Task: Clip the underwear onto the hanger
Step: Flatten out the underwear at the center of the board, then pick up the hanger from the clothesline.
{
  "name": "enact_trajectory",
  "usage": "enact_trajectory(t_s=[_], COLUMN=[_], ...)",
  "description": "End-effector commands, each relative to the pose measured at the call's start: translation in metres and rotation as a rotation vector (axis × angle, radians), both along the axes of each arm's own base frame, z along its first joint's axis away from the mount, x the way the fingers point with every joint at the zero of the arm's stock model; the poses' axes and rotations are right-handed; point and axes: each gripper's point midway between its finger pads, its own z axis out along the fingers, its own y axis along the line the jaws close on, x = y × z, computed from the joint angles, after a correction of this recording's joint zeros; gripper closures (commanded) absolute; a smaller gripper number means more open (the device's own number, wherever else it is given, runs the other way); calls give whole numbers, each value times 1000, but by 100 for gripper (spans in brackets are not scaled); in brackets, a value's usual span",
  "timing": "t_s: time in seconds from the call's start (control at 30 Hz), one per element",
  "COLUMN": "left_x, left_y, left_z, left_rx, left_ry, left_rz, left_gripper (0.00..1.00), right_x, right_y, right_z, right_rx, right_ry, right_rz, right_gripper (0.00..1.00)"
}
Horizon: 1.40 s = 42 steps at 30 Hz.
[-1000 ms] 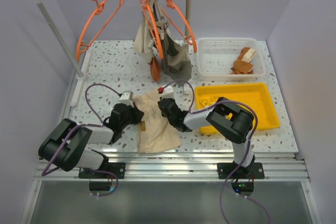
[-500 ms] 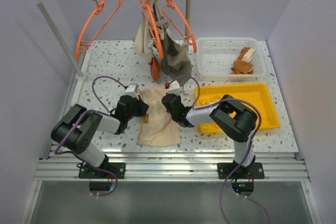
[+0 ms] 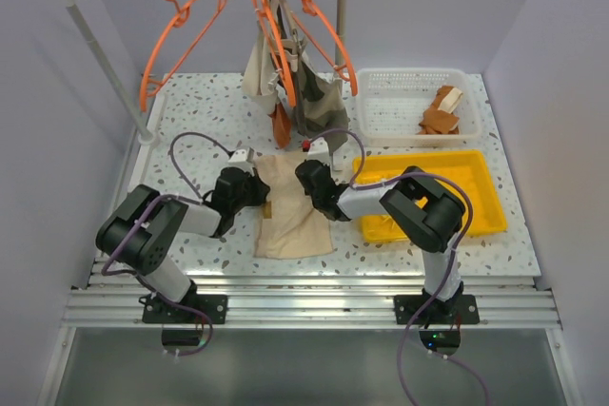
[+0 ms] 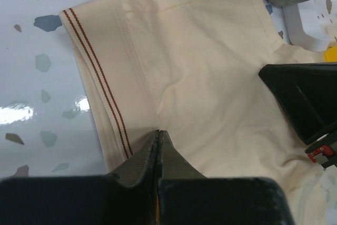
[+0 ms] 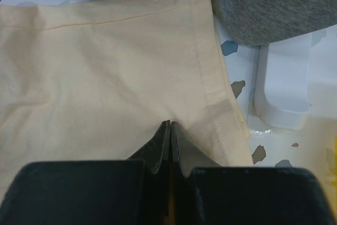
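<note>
Speckled white worktop (image 3: 200, 111). Pale cream soft cloth underwear (image 3: 290, 211) lies flat at centre: light, limp, likely bunches, best held at the hem corners. Thin bright orange hanger (image 3: 181, 40) hangs upper left. Left gripper (image 4: 159, 135) and right gripper (image 5: 170, 125) are closed with tips on the cloth; can't tell if pinching.

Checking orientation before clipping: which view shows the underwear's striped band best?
Left wrist: the underwear shows two sharp brown stripes along its edge. Top external shows the whole cloth, stripes too small. Right wrist shows only a plain stitched edge.
</note>
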Motion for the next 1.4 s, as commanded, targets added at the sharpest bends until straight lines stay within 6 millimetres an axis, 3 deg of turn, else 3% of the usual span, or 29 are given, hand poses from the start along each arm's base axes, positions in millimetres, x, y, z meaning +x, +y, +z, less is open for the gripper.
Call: enact_trajectory(t_s=[0.0, 0.17, 0.23, 0.37, 0.4, 0.43, 0.47, 0.5, 0.53, 0.57, 0.63, 0.67, 0.7, 0.77, 0.8, 0.83, 0.9, 0.93, 1.0, 1.03, 1.13, 1.17, 1.23, 1.27, 1.33, 1.37], left_x=[-7, -12, -11, -11, -11, -13, -14, -14, -18, -21, -26, -29, -31, -35, -34, -37, -38, -39, -41, -42, -46, -49, -54, -58, -60, -63], left_y=[16, 23, 24, 29, 31, 37, 41, 48, 53, 58, 68, 70, 70, 71, 71, 73, 75, 77, 81, 83, 88, 90, 93, 96, 104, 107], left_z=[0, 15, 29, 60, 77, 79, 85, 102, 103, 118, 125, 140, 146, 151, 165, 164, 179, 181, 198, 203, 229, 247, 265, 288, 308, 336], left_rx=[64, 63, 55, 45, 33, 54, 64, 58, 78, 65, 70, 47, 37, 45, 35, 62, 67, 81, 97, 106, 144, 140, 166, 155, 195, 193], left_ry=[-7, -56, -95, -183, -227, -232, -248, -293, -292, -333, -343, -380, -393, -390, -413, -396, -418, -421, -459, -468, -529, -567, -613, -661, -693, -736], left_rz=[39, 57, 60, 69, 80, 95, 106, 136, 145, 167, 203, 212, 208, 204, 201, 196, 200, 198, 201, 206, 190, 193, 181, 192, 209, 223], left_gripper=[100, 100, 100, 78, 73, 57, 50, 42, 29, 19, 4, 0, 0, 0, 0, 0, 0, 0, 0, 0, 1, 1, 2, 2, 2, 2], right_x=[-14, -12, -9, -7, -7, -7, -5, -8, -8, -12, -15, -19, -23, -32, -35, -39, -48, -52, -60, -64, -74, -79, -84, -88, -92, -93], right_y=[-16, -10, -7, -5, -5, -4, 2, 1, 2, 4, 3, 0, 1, -6, -8, -10, -18, -20, -28, -31, -40, -45, -49, -53, -57, -59], right_z=[-31, -25, -17, 0, 4, 8, 24, 27, 33, 48, 63, 65, 82, 85, 103, 106, 109, 125, 126, 141, 150, 160, 168, 177, 182, 186], right_rx=[-99, -87, -80, -65, -61, -66, -33, -33, -33, -3, 12, 13, 41, 33, 57, 54, 49, 69, 66, 91, 102, 117, 131, 148, 154, 159], right_ry=[100, 95, 81, 46, 37, 25, -6, -14, -33, -60, -91, -93, -122, -126, -156, -160, -160, -189, -192, -223, -242, -264, -283, -304, -319, -332], right_rz=[16, 36, 43, 59, 67, 85, 106, 125, 151, 177, 203, 212, 231, 253, 261, 278, 290, 304, 316, 323, 333, 336, 345, 345, 346, 343], right_gripper=[100, 100, 93, 65, 55, 50, 46, 36, 32, 28, 24, 19, 9, 7, 1, 1, 2, 1, 1, 1, 1, 1, 1, 1, 1, 2])
